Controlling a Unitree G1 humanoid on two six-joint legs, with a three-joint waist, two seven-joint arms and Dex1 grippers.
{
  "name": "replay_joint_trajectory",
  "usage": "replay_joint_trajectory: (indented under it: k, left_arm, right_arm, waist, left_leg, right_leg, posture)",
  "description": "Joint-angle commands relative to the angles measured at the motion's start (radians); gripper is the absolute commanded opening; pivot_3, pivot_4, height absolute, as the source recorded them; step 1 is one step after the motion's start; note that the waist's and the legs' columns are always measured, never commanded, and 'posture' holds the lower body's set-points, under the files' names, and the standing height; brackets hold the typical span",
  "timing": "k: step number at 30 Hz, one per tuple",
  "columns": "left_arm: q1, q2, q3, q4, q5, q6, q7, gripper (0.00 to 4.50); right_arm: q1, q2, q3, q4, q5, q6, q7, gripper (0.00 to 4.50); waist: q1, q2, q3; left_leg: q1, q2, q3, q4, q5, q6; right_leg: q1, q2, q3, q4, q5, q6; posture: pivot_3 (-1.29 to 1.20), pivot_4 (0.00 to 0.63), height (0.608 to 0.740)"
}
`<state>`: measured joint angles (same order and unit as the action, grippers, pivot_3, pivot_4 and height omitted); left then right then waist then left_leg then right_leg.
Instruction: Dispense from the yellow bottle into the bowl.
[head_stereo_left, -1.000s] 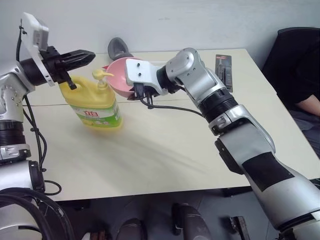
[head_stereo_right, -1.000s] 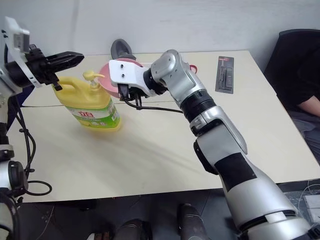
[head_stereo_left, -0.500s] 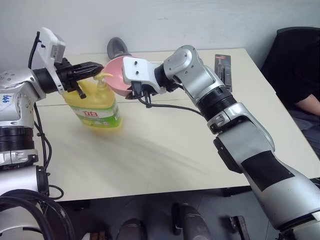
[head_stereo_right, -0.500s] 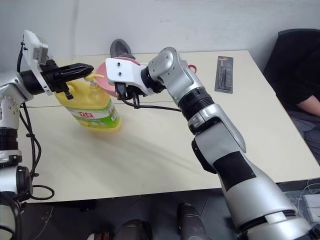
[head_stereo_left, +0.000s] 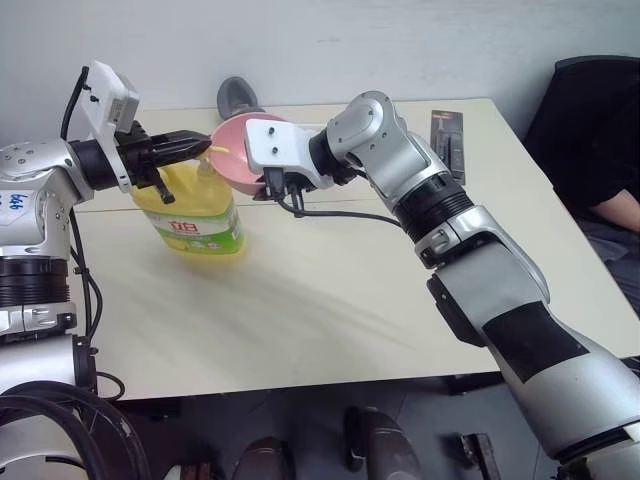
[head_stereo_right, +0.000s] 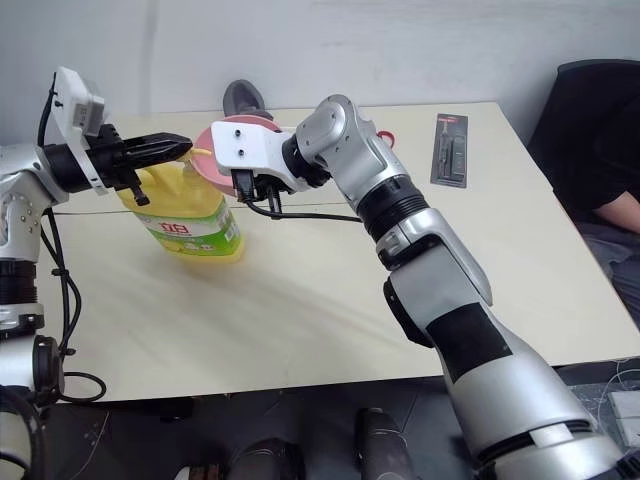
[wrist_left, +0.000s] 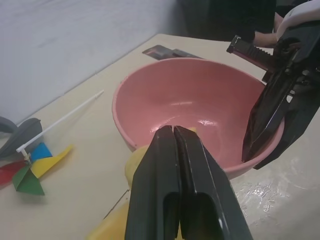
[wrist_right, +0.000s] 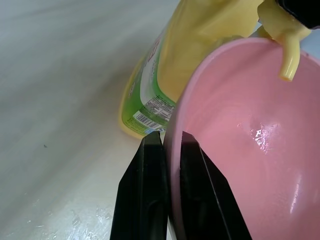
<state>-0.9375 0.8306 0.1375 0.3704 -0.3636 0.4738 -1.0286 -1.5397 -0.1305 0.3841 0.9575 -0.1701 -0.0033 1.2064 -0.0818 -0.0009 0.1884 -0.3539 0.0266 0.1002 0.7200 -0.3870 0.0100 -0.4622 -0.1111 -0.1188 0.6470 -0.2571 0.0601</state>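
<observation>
On my screen, my left gripper (head_stereo_left: 196, 146), fingers pressed together and empty, lies level over the pump of one yellow bottle (head_stereo_left: 192, 215). The bottle stands upright at about ten o'clock on the tabletop (head_stereo_left: 330, 300), its spout pointing toward three o'clock over the rim of one pink bowl (head_stereo_left: 235, 152). My right gripper (wrist_right: 165, 160) pinches that rim, holding the bowl tilted beside the bottle. One black packet (head_stereo_left: 447, 143) lies at two o'clock.
</observation>
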Motion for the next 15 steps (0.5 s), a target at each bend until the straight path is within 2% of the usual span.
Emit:
replay_joint_trajectory:
  k: [1, 15]
  left_arm:
    - [0.031, 0.0, -0.031, 0.021, 0.02, 0.055, -0.001, 0.03]
    - [0.022, -0.026, -0.02, 0.093, 0.027, 0.219, 0.096, 0.03]
  right_arm:
    - [-0.013, -0.002, -0.022, -0.009, 0.004, -0.022, -0.006, 0.0]
    - [-0.009, -0.001, -0.02, 0.003, -0.009, -0.045, -0.003, 0.0]
  waist:
    - [0.0, 0.0, 0.0]
    - [0.001, 0.0, 0.0]
  left_leg:
    - [0.0, 0.0, 0.0, 0.0, 0.0, 0.0]
    - [0.003, -0.001, 0.0, 0.0, 0.004, -0.002]
  right_leg:
    - [0.0, 0.0, 0.0, 0.0, 0.0, 0.0]
    - [0.001, -0.002, 0.001, 0.004, 0.002, -0.003]
  posture:
    - [0.0, 0.15, 0.74]
    - [0.0, 0.15, 0.74]
